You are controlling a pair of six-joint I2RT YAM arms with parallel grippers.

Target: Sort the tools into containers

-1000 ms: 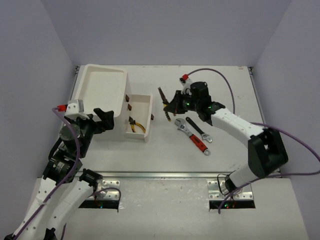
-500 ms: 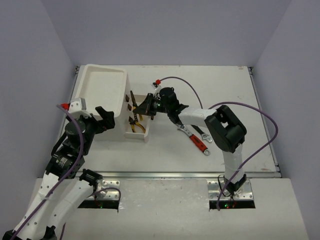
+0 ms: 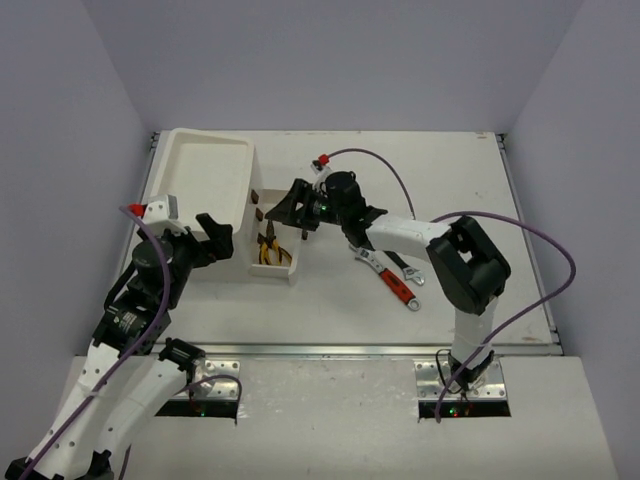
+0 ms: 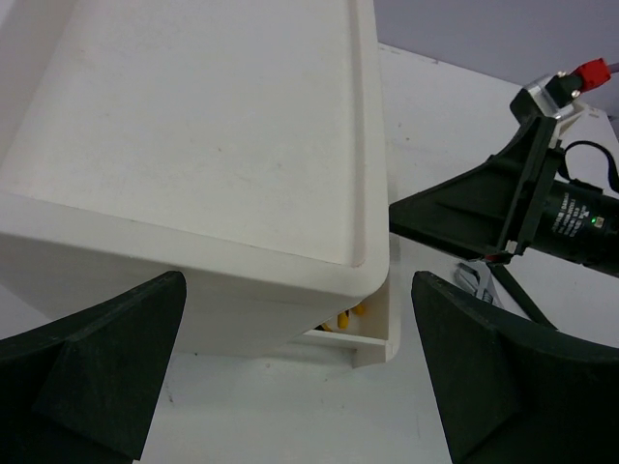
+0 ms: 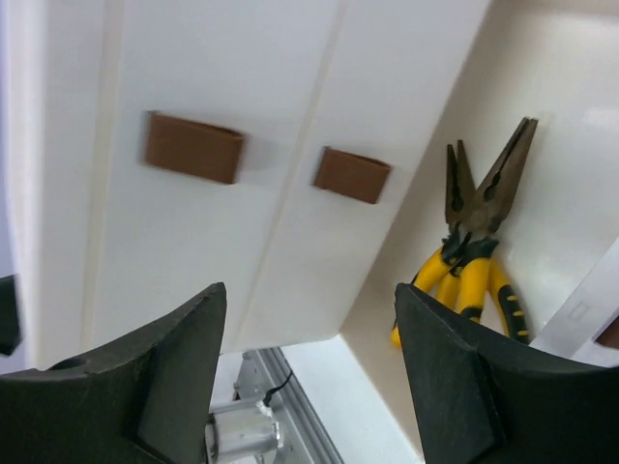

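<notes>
Right gripper [image 5: 306,324] stands wide with nothing between its fingers, hanging over the open drawer [image 3: 277,276] left of centre in the overhead view. In that drawer lie the yellow-handled pliers [image 5: 471,253], apparently two pairs side by side, dark noses pointing up the wrist frame and the handles low at its right. They are steel and should be stiff and dense for their size. The bare noses are probably slick, the sleeved handles grippier, and a loose pivot could let the handles splay, so the sound hold is across both handles close to the pivot. To the right of centre in the overhead view, a red-handled adjustable wrench [image 3: 398,287] and a black wrench [image 3: 393,256] lie flat, just beside each other on the table [image 3: 450,180]. Both look rigid and thin and sit low on the surface. Each is best pinched across the shank near its balance point, the red sleeve being the less slippery place. The drawer belongs to the white box [image 3: 205,175] at upper left, its closed fronts showing dark-red knobs [image 5: 193,147]. At the box's near corner, the left gripper [image 4: 298,290] also gapes fully and holds nothing.
</notes>
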